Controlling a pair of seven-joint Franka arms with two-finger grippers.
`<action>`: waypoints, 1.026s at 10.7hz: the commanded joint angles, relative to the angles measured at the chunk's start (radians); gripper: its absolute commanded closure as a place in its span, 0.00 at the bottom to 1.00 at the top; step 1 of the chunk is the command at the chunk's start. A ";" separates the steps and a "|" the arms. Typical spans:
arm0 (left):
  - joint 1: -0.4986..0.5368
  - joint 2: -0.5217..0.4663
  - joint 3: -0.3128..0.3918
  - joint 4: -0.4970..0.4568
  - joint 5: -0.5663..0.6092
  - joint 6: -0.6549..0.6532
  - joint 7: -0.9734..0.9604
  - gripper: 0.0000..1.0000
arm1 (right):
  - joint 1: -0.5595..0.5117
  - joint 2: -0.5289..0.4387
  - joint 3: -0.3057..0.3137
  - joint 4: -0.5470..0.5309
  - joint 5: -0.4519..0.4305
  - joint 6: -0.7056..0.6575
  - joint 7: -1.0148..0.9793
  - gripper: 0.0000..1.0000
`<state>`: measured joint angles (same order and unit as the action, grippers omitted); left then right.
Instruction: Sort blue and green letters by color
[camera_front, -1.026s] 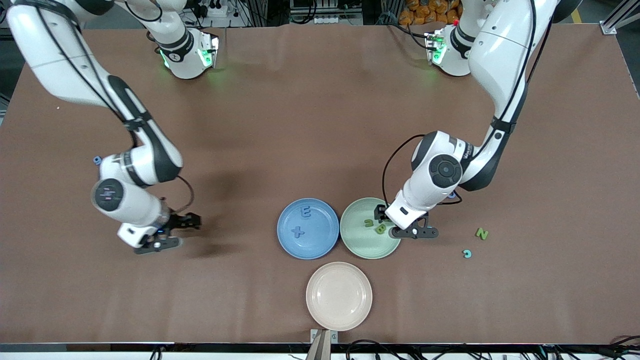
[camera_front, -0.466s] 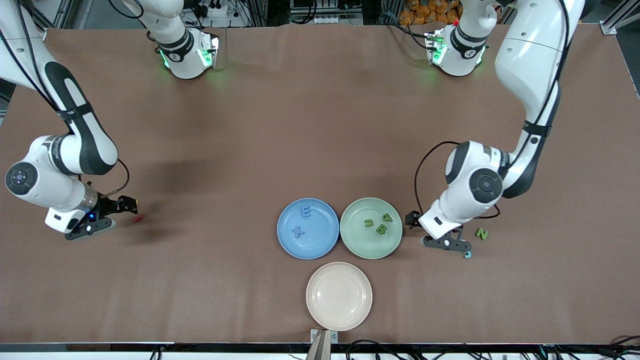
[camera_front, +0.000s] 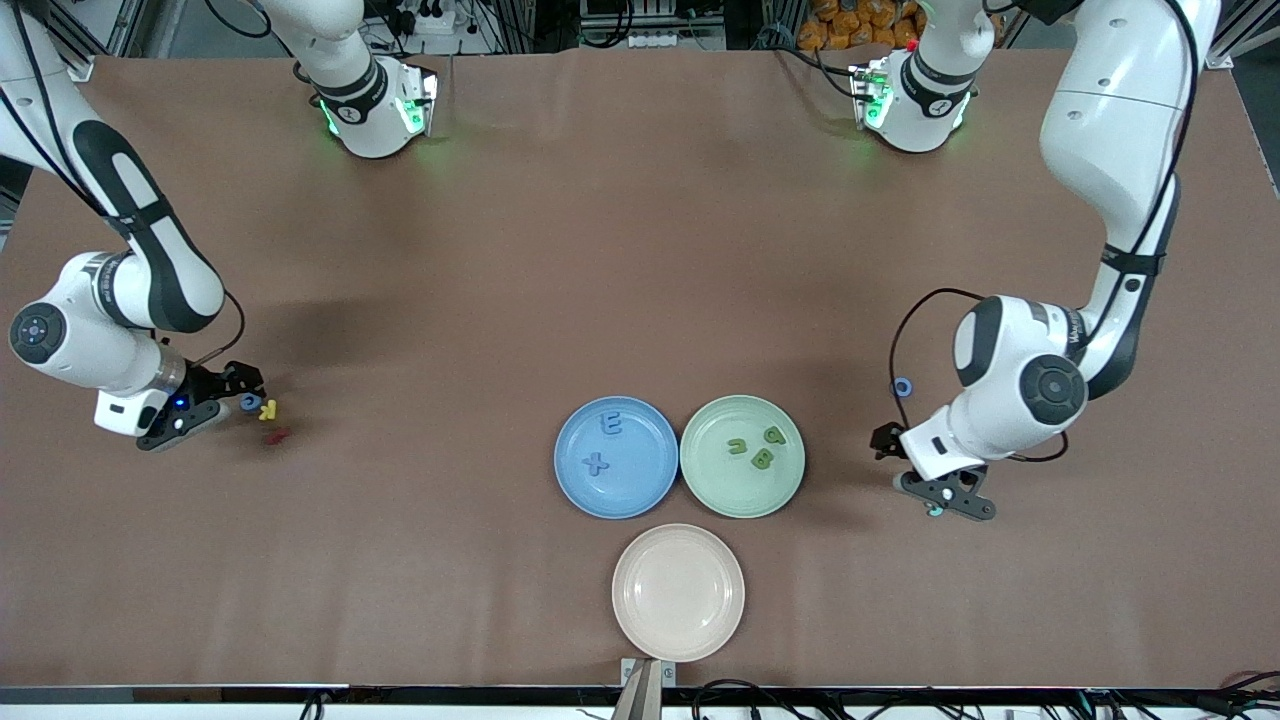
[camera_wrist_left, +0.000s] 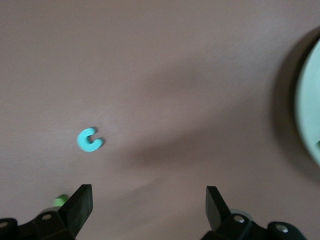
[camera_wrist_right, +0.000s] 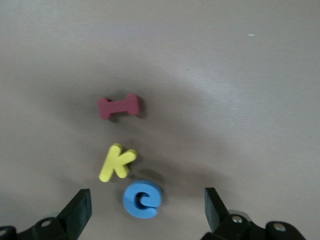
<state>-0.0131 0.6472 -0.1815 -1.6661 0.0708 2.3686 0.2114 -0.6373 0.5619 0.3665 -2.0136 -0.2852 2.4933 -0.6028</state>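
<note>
1. Lowest in the frame, a beige plate (camera_front: 678, 592) sits empty-faced on the tabletop (camera_front: 600, 250).
2. Just above it, mid-frame, the blue plate (camera_front: 570, 480) carries a blue E (camera_front: 611, 424) and X (camera_front: 596, 463); the green plate (camera_front: 720, 495) beside it carries three green letters (camera_front: 762, 459).
3. Level with these, at the left arm's end, the left gripper (camera_front: 930, 490) hovers with jaws wide over a teal c (camera_wrist_left: 89, 140).
4. Slightly higher, at the right arm's end, the right gripper (camera_front: 236, 396) spreads wide jaws around a blue G (camera_wrist_right: 142, 199), beside a yellow K (camera_wrist_right: 116, 162) and a red piece (camera_wrist_right: 118, 107).
</note>
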 joint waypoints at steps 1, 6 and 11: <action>0.085 -0.023 -0.015 -0.043 0.021 -0.011 0.166 0.00 | -0.005 -0.005 0.014 -0.031 -0.018 0.013 -0.012 0.00; 0.162 0.008 -0.015 -0.049 0.107 0.041 0.229 0.00 | -0.009 -0.004 0.012 -0.030 -0.057 0.018 -0.012 0.00; 0.163 0.035 -0.015 -0.084 0.106 0.127 0.227 0.00 | -0.021 0.029 0.011 -0.031 -0.075 0.073 -0.014 0.00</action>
<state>0.1389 0.6744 -0.1850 -1.7384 0.1545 2.4633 0.4282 -0.6380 0.5739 0.3663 -2.0350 -0.3351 2.5280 -0.6087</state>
